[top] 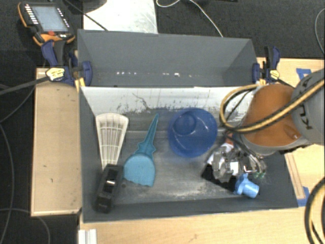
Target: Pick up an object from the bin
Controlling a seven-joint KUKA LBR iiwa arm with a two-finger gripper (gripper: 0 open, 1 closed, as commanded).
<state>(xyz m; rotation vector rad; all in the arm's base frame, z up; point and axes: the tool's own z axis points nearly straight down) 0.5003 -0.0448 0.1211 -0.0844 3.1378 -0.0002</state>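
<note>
My gripper (226, 168) is low in the bin's front right corner, under the orange-covered wrist. It hangs directly over a flat black thing (213, 176) whose edge sticks out to its left. A small blue cylinder (247, 187) lies just right of and below the gripper, touching or nearly touching it. A round blue bowl (192, 131) sits close behind and to the left of the gripper, apart from it.
A light blue scoop-like tool (142, 160) with a long handle lies mid-bin. A white ribbed fan-shaped piece (111, 136) lies at the left, and a black block (106, 188) sits in the front left corner. The arm and its cables cover the bin's right side.
</note>
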